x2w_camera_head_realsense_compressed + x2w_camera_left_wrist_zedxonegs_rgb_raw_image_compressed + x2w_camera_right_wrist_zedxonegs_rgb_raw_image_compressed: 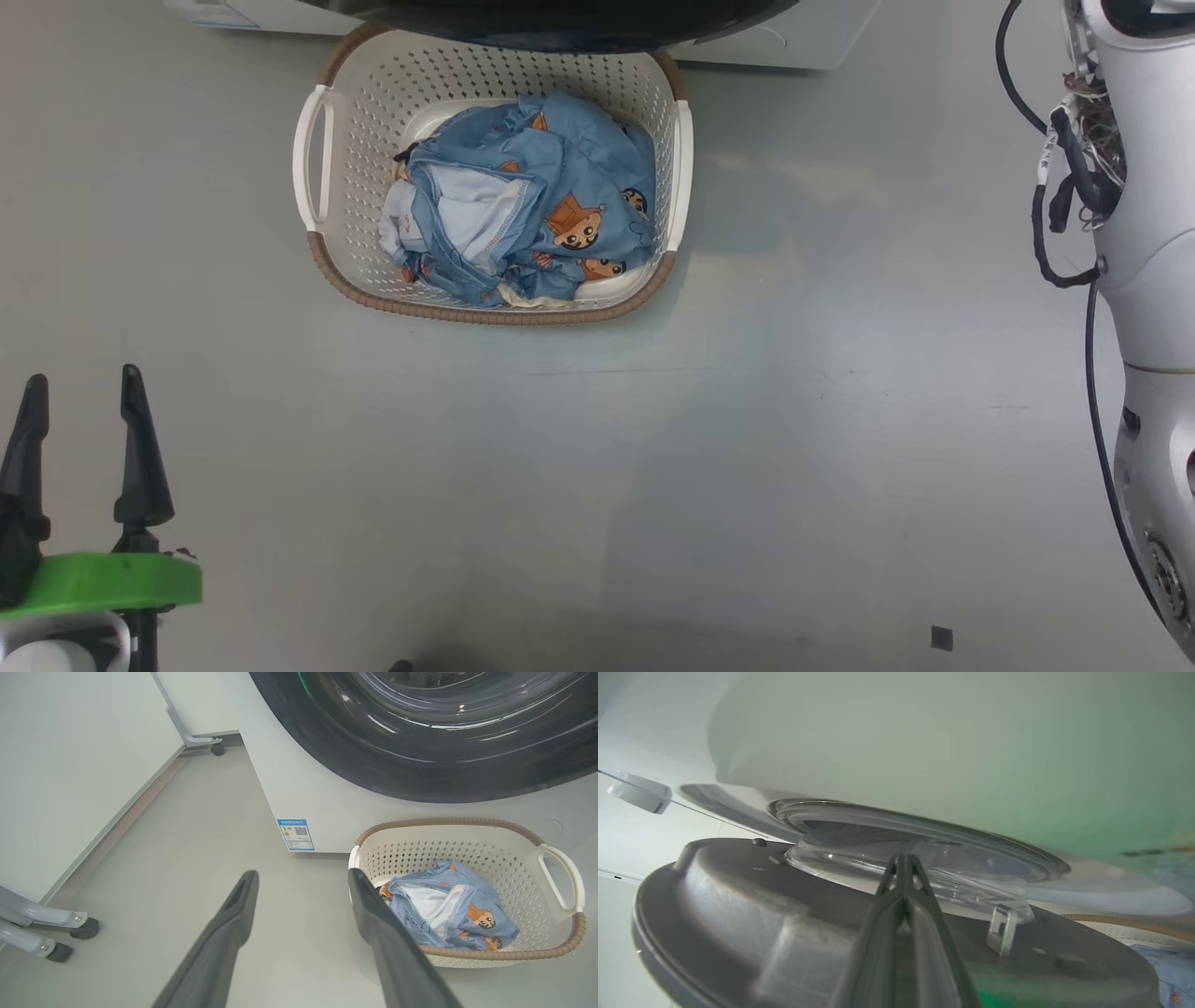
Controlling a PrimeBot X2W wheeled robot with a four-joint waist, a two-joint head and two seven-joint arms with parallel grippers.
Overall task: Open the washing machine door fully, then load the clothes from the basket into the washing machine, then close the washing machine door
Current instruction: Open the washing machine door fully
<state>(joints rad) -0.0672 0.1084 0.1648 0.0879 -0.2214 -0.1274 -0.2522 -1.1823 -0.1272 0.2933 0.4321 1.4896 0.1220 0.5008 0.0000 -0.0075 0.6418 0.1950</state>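
Note:
The basket point(485, 313) stands on the grey floor right in front of the washing machine point(784, 37), with the blue printed clothes point(532, 205) bundled inside. The black rim of the washing machine door point(560, 23) overhangs the basket's far edge. My left gripper point(84, 383) hovers open and empty at the lower left, well short of the basket. In the left wrist view it point(302, 877) points at the floor just left of the basket point(448, 822) and clothes point(448, 905). My right gripper point(903, 858) is shut and empty, lying along the door's grey inner face point(738, 905) below the glass dome, in the gap to the machine front.
My pale right arm with its cables point(1148, 233) fills the right edge. A white panel and wheeled legs point(84, 928) stand left of the machine, whose blue label point(295, 834) sits low on the front. A small dark square point(941, 637) lies on the floor.

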